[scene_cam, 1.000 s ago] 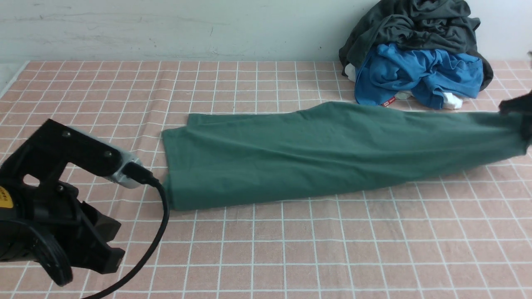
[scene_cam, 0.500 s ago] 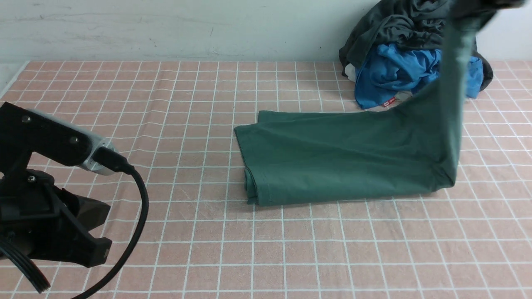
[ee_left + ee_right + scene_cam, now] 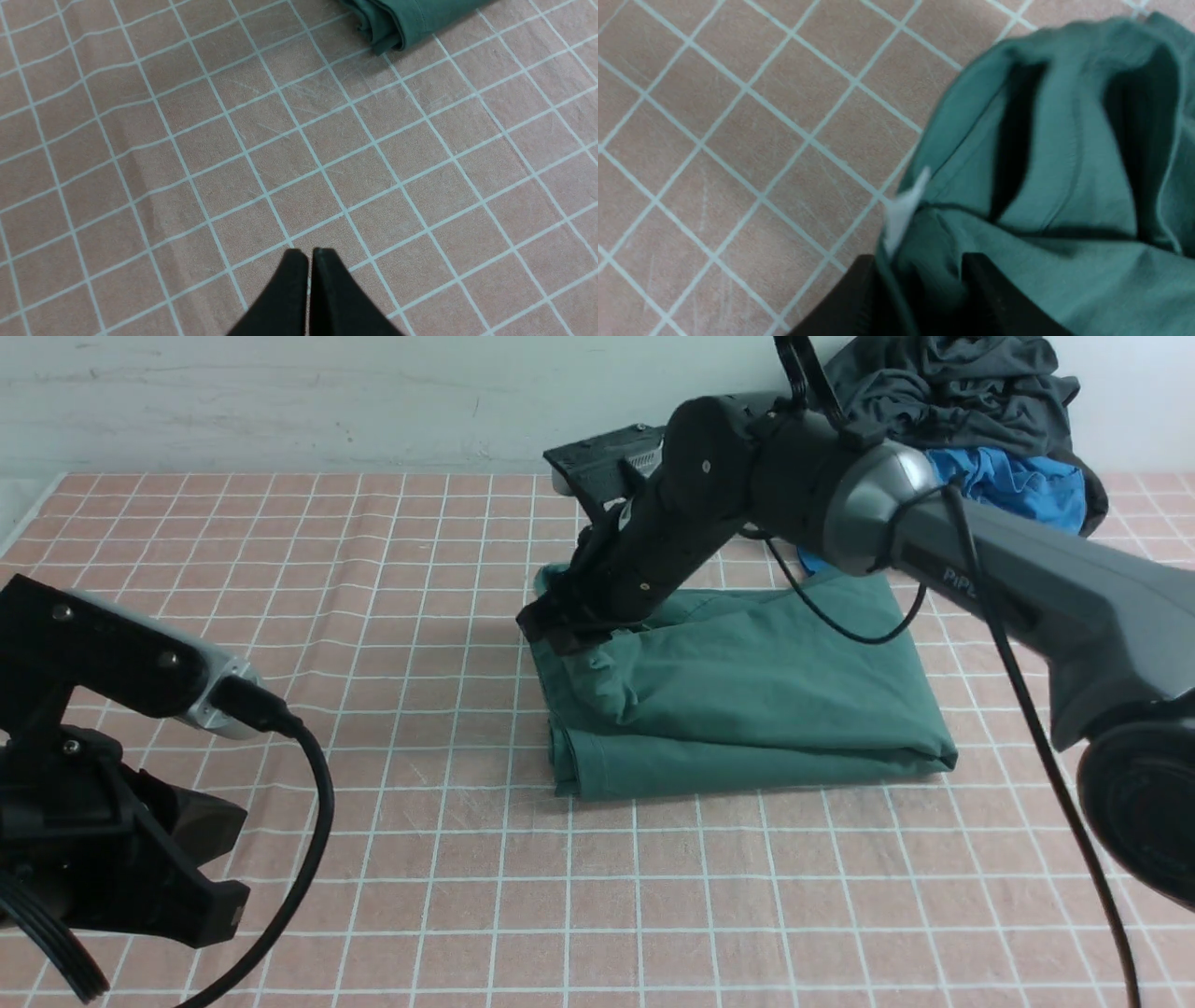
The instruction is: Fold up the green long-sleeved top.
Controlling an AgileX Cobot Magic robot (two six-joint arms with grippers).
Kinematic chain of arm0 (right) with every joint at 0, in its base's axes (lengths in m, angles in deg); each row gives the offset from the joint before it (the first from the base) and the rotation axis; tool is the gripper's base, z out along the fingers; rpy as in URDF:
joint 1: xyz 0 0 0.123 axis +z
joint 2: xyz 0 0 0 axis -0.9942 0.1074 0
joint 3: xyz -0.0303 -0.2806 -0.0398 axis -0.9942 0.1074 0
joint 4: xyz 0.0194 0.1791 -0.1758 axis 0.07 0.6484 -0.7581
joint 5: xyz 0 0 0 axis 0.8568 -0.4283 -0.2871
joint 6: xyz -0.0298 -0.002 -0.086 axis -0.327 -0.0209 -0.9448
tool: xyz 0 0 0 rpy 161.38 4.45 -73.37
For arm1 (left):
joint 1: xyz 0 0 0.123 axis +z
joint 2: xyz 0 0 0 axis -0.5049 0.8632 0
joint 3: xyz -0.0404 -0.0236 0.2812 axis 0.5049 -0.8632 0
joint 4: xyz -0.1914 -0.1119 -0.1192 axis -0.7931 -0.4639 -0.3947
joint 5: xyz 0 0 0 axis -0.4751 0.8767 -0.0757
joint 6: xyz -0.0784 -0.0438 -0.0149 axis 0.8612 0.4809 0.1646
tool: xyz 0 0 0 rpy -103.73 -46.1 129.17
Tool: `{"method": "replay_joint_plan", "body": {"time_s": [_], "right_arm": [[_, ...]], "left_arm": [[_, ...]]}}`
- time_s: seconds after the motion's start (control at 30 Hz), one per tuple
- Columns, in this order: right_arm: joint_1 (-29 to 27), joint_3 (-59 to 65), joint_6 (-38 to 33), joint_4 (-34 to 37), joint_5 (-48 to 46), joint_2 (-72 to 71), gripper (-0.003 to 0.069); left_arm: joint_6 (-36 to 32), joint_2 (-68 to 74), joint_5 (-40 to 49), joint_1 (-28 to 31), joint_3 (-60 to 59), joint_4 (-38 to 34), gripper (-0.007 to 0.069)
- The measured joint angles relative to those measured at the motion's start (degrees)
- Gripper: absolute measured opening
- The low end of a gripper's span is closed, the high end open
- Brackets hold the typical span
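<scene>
A moment ago my right arm held one end of the dark green cotton long-sleeved top (image 3: 747,700) high up by the clothes pile. Now that end has come over and down, and it lies on top of the other end. The top is a short thick bundle in the middle of the pink cloth-covered table with white grid lines (image 3: 653,896).

My right claw (image 3: 565,630) is low at the far left corner of the bundle. In the right wrist view green cloth (image 3: 1064,186) sits between the two black fingers (image 3: 859,298), and there is a gap between them. I cannot tell if I grip it or have let go. A small white label (image 3: 903,212) sticks out there.

My left claw (image 3: 310,266) is pressed shut with nothing in it. It hangs over bare table near my side, apart from the top.

I think this fold is nearly done. The upper layer is lumpy and does not line up with the near edge, so it may need smoothing.

There is lots of free table in front and to the left. The heap of dark grey (image 3: 943,383) and bright blue clothes (image 3: 1018,485) sits at the far right, near the top, so I should keep away from there.
</scene>
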Motion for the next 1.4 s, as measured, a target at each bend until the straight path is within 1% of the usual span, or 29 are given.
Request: {"method": "replay_joint_plan", "body": {"time_s": [0.07, 0.13, 0.2, 0.27, 0.33, 0.4, 0.43, 0.5, 0.57, 0.6, 0.67, 0.77, 0.8, 0.87, 0.97, 1.03, 1.13, 1.17, 1.23, 1.27, 1.3, 1.33, 1.37, 1.4], "right_arm": [[-0.01, -2.79, 0.00, -0.73, 0.11, -0.58, 0.0312], [-0.01, -4.57, 0.00, -2.04, 0.12, -1.33, 0.0336], [-0.01, -5.26, 0.00, -3.00, -0.03, -1.68, 0.0339], [-0.01, -5.46, 0.16, -3.54, -1.18, -1.29, 0.0324], [-0.01, -5.46, 0.89, -3.56, -2.95, 0.25, 0.0281], [-0.01, -5.46, 1.64, -2.24, -4.62, 3.10, 0.0209], [0.07, -5.46, 1.75, -1.63, -4.99, 3.94, 0.0186], [0.31, -5.21, 1.69, -0.30, -6.80, 6.50, 0.0101], [0.84, -5.13, 0.96, -0.10, -8.72, 6.80, 0.0039], [1.00, -5.47, 0.62, -0.10, -9.24, 6.57, 0.0020], [1.52, -6.96, -0.02, -1.75, -11.90, 4.35, -0.0004], [1.72, -8.21, -0.14, -4.87, -14.39, 0.48, -0.0010], [1.72, -8.30, 0.07, -8.45, -15.23, -4.35, -0.0011], [1.72, -7.15, 0.81, -12.38, -15.30, -9.43, -0.0011], [1.67, -1.22, 1.47, -17.63, -15.30, -19.97, -0.0012], [1.67, 4.43, 1.59, -19.77, -15.57, -26.96, -0.0011], [1.61, 15.85, 1.77, -21.45, -16.05, -36.61, -0.0011], [1.61, 16.64, 1.77, -21.45, -16.11, -37.21, -0.0011], [1.61, 27.65, 2.05, -21.15, -15.69, -44.46, -0.0011], [1.61, 27.65, 2.09, -21.15, -15.48, -45.09, -0.0011], [1.61, 36.17, 2.81, -20.30, -12.48, -50.21, -0.0011], [1.61, 39.09, 3.16, -19.82, -10.12, -52.87, -0.0011], [1.61, 46.12, 3.44, -18.41, -5.83, -57.17, -0.0013], [1.61, 50.17, 3.50, -17.52, -1.66, -61.01, -0.0013]], "left_arm": [[0.00, 0.00, 0.12, 0.00, 0.00, 0.00, -0.0004], [0.00, -0.43, 0.37, 0.00, 0.00, 0.05, -0.0004], [0.00, -1.54, 0.43, 0.00, 0.00, 0.58, -0.0004], [-0.06, -4.02, 0.29, 0.00, 0.00, 1.40, -0.0004], [-0.06, -6.66, -0.61, 0.00, 0.00, 1.74, -0.0004], [-0.27, -10.14, -2.52, 0.00, 0.00, 2.00, -0.0004], [-0.48, -11.09, -3.47, 0.00, -0.12, 2.08, -0.0004], [-1.69, -14.84, -7.02, 0.00, -1.31, 2.07, -0.0004], [-2.24, -17.35, -10.02, 0.00, -3.70, 2.07, -0.0004], [-2.24, -18.13, -10.90, 0.00, -4.30, 2.07, -0.0004], [-2.24, -20.87, -13.81, 0.00, -8.04, 2.01, -0.0004], [-2.30, -23.57, -16.03, 0.00, -11.06, 1.50, -0.0004], [-2.30, -25.54, -18.57, 0.00, -13.50, 1.22, -0.0004], [-2.30, -27.71, -20.69, 0.00, -15.48, 1.09, -0.0004], [-2.30, -31.00, -24.06, 0.00, -17.96, 0.95, -0.0004], [-2.30, -32.68, -25.38, 0.00, -18.98, 0.90, -0.0004], [-2.30, -34.28, -25.85, 0.00, -19.44, 0.90, -0.0004], [-2.30, -34.39, -25.85, 0.00, -19.44, 0.90, -0.0004], [-2.30, -34.58, -25.90, 0.00, -19.44, 0.90, -0.0004], [-2.30, -34.55, -25.90, 0.00, -19.44, 0.90, -0.0004], [-2.30, -34.55, -25.90, 0.00, -19.44, 0.90, -0.0004], [-2.30, -34.55, -25.90, 0.00, -19.44, 0.90, -0.0004], [-2.30, -34.55, -25.90, 0.00, -19.44, 0.90, -0.0004], [-2.30, -34.55, -25.90, 0.00, -19.44, 0.90, -0.0004]]}}
